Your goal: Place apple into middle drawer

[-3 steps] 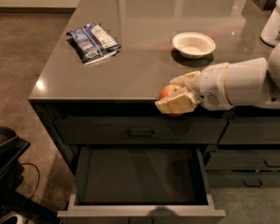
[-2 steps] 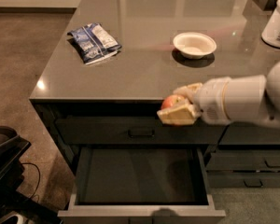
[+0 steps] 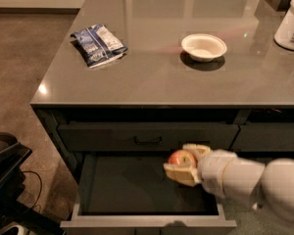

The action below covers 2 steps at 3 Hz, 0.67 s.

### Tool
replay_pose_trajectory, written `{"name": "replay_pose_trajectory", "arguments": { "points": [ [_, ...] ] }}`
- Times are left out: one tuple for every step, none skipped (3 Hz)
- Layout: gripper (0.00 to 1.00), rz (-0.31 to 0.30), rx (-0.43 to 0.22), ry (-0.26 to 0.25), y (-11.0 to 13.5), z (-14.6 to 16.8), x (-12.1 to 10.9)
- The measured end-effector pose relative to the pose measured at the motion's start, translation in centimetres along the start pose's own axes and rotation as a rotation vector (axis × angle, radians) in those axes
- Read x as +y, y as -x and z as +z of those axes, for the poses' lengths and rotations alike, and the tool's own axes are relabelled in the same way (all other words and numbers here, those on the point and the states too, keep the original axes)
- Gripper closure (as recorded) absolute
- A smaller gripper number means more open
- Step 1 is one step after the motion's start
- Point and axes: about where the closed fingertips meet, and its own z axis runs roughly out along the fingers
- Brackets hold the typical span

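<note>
Camera view, looking down on the counter: my gripper (image 3: 179,159) hangs below the countertop edge, over the right rear part of the open middle drawer (image 3: 122,187). It is clenched on the apple (image 3: 182,156), one tan finger (image 3: 178,173) under and in front of the fruit, the other behind it. My white arm reaches in from the lower right. The apple shows red with a yellowish patch and sits just under the drawer front above it. Whether it touches the drawer floor I cannot tell.

The middle drawer is pulled out toward the camera, with its dark floor bare on the left and its grey front edge at the bottom of the picture. Directly above it is the closed top drawer front (image 3: 112,137) with a small black bar handle (image 3: 148,141).

On the grey countertop (image 3: 157,82), well apart from me, stand a white bowl (image 3: 204,47) near the middle and a blue snack bag (image 3: 99,44) to the left. A white container (image 3: 291,21) stands at the far right edge.
</note>
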Motion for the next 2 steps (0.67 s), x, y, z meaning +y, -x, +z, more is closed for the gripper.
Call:
{"name": "replay_pose_trajectory", "arguments": {
  "points": [
    [1.00, 0.032, -0.018, -0.060, -1.98, 0.30, -1.21],
    [1.00, 0.027, -0.018, -0.062, -1.75, 0.29, -1.22]
  ]
}}
